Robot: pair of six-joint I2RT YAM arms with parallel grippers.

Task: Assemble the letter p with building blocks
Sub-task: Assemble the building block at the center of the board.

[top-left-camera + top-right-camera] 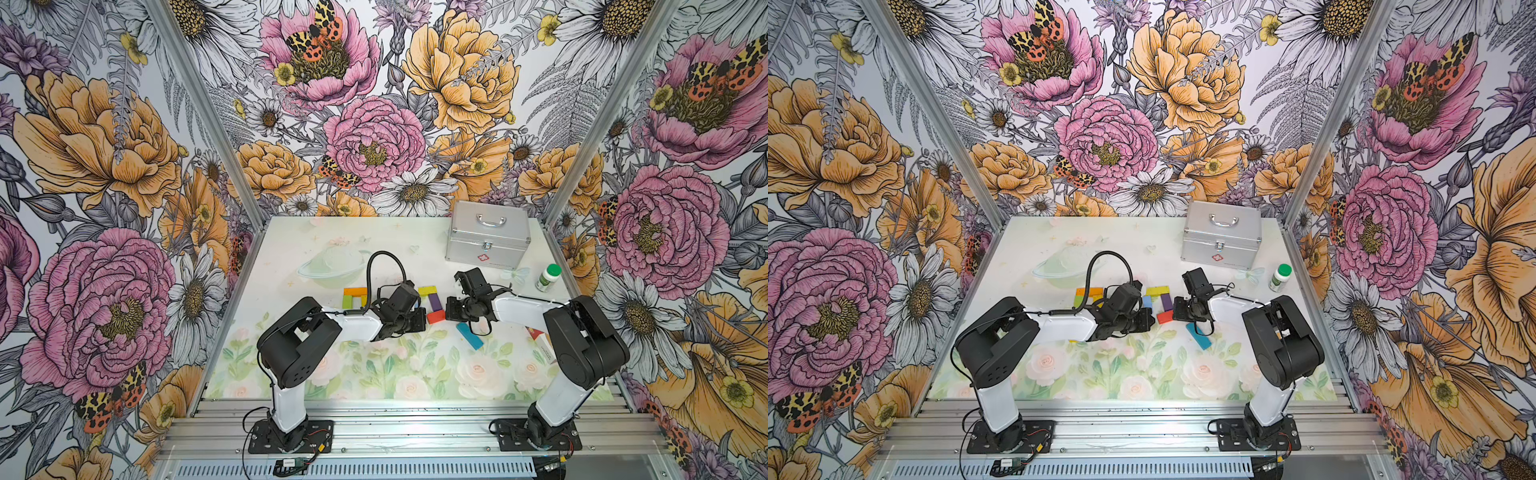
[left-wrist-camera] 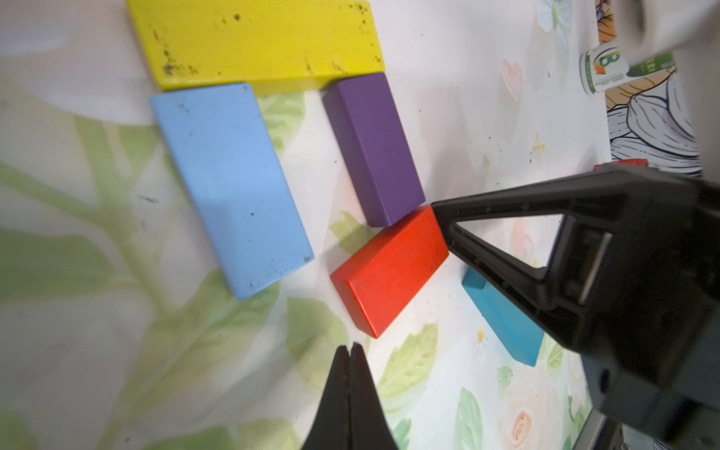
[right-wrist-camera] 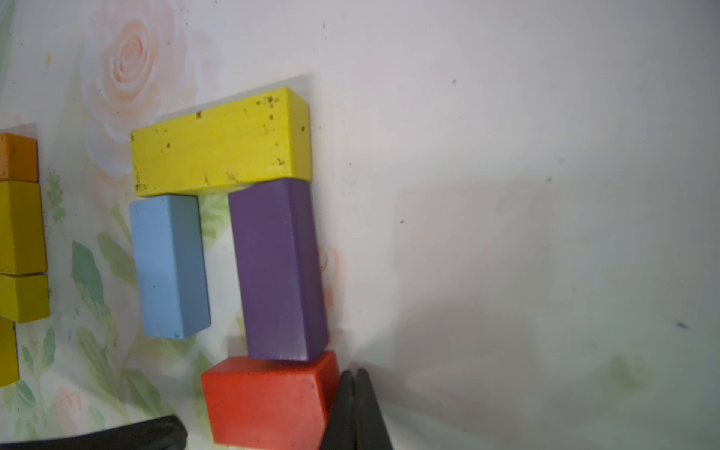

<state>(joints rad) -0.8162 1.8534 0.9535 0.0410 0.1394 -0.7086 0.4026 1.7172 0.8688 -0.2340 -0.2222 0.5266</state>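
- We judge the P half built: the yellow block [image 2: 257,39] caps the light blue block [image 2: 230,187] and purple block [image 2: 374,148]; the red block [image 2: 389,272] lies skewed at the purple's end.
- The dark blue block [image 2: 502,319] lies apart on the bench [image 2: 487,136].
- The right claw [image 2: 438,208], tips together and empty, touches the red's end; the left claw [image 2: 350,350], also pinched together, sits just beside.
- Matte, flat painted rectangles; yellow chipped.

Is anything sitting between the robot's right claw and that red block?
Nothing visible. The right gripper, jaws shut, has its tip right against one end of the red block, which lies askew at the end of the purple block.
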